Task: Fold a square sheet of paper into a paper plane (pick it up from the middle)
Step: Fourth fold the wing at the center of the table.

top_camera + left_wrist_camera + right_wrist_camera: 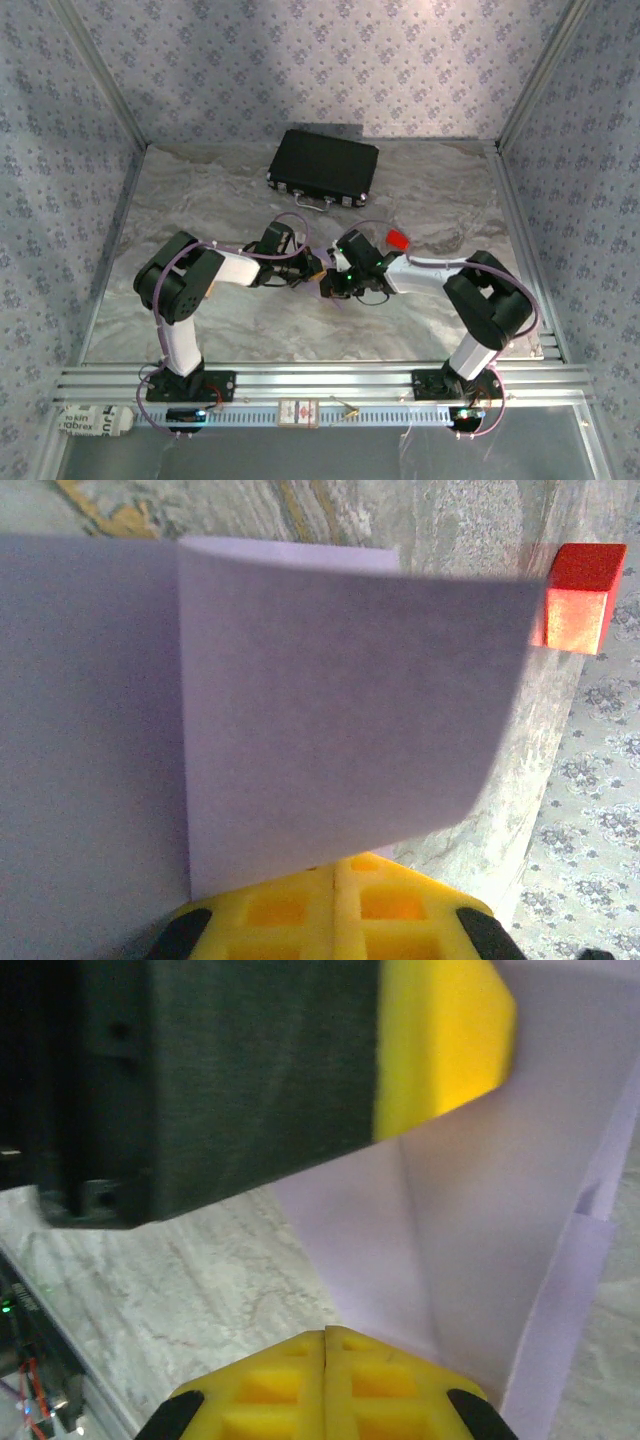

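While both jaws clamp lilac sheet (330,730), red block (580,595) nearby.

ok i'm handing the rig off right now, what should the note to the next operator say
Left gripper: fingers shut on the pale lilac square sheet of paper, held between the two arms over the middle of the grey marbled table.
Right gripper: fingers shut, apparently pinching the same sheet's lower edge.
The small red block sits on the table beyond the sheet; the black hard case lies at the far side.
Done: sheet gripped, one flap folded over, a crease visible.
Left: no dart shape yet, so the remaining folds.
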{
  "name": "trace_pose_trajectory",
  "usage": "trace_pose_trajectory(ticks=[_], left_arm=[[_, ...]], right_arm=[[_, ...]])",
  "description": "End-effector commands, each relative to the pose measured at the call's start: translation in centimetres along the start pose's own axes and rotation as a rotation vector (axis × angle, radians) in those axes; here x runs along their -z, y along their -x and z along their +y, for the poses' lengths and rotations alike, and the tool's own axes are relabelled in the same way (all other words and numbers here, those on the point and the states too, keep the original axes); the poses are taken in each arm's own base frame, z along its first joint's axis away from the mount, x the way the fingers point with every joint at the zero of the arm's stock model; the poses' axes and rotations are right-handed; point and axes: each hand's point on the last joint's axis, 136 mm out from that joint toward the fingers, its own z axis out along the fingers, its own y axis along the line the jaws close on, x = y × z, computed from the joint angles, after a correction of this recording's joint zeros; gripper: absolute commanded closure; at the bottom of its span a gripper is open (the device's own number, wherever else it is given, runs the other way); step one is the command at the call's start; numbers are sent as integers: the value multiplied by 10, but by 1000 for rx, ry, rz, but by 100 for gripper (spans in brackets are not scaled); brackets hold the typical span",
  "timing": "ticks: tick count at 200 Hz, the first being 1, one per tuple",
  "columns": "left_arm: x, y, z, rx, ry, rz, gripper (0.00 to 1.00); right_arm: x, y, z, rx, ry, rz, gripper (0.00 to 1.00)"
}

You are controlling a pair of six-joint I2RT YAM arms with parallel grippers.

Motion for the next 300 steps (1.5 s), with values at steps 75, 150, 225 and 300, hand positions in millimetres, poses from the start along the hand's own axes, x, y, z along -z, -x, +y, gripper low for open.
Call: trace_pose_trajectory(ticks=[75, 150, 225, 300], left_arm=[[2, -16, 54, 84, 165, 22, 95], [3, -16, 56, 88, 170, 22, 95], [3, -14, 58, 96, 170, 17, 95], [4, -15, 58, 95, 168, 16, 95]], right_arm=[[-8, -31, -32, -56, -47, 35, 94], [-3, -47, -36, -96, -1, 25, 94], [8, -72, -45, -110, 9, 38, 93], [33, -59, -23, -88, 90, -38, 93]])
